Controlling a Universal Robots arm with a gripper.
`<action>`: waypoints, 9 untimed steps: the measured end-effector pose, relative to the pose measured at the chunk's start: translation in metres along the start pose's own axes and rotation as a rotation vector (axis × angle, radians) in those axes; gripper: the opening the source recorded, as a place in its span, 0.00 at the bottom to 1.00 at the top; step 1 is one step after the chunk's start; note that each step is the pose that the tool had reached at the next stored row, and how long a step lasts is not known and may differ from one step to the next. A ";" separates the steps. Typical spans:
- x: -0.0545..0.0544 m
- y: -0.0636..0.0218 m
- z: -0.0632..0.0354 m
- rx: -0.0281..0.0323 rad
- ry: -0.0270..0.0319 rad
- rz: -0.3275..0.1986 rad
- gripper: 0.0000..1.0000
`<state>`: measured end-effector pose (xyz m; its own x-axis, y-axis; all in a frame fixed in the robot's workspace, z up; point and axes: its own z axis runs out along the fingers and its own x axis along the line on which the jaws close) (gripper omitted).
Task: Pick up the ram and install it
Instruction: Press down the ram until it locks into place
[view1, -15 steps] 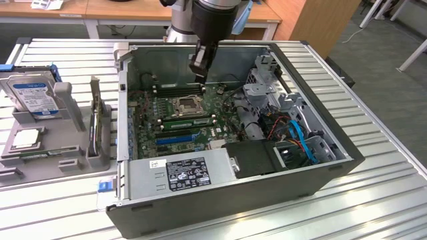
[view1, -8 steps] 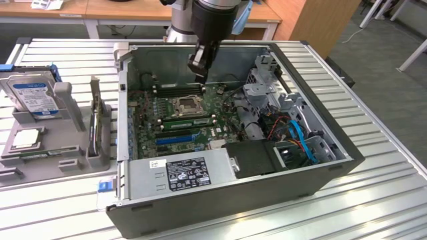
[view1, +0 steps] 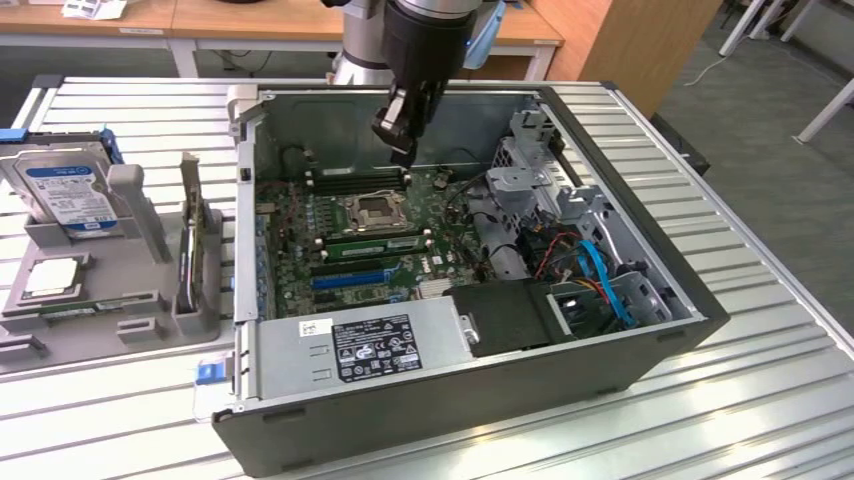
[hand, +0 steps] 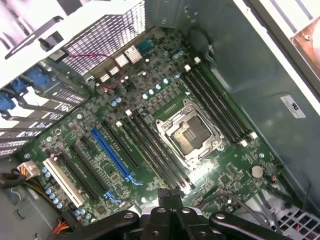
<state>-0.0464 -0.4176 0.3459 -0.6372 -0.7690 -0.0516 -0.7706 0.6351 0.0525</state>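
The ram (view1: 83, 307), a thin green stick, lies flat in a slot of the grey holder (view1: 140, 200) on the exterior view's left, outside the computer case. My gripper (view1: 400, 152) hangs over the open case (view1: 641, 270), above the back part of the green motherboard (view1: 300, 215) near the black memory slots (hand: 212, 102). Its fingers are shut with nothing between them. In the wrist view my gripper (hand: 167, 194) points down at the board, close to the open processor socket (hand: 189, 132) and the second bank of memory slots (hand: 150, 145).
The grey holder also carries a hard drive (view1: 67, 190), a silver processor chip (view1: 54, 275) and an upright card (view1: 194, 240). Inside the case are a power supply (view1: 367, 345), a drive cage (view1: 521, 190), blue cables (view1: 601, 270) and a blue expansion slot (hand: 111, 152).
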 end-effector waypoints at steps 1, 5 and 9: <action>0.000 0.0000 0.0000 0.0005 -0.0005 0.009 0.10; 0.000 0.0000 0.0000 0.0026 -0.0026 0.050 0.10; 0.000 0.0000 0.0000 0.0047 -0.0049 0.092 0.10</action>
<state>-0.0464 -0.4176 0.3459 -0.7056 -0.7067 -0.0516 -0.7086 0.7036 0.0525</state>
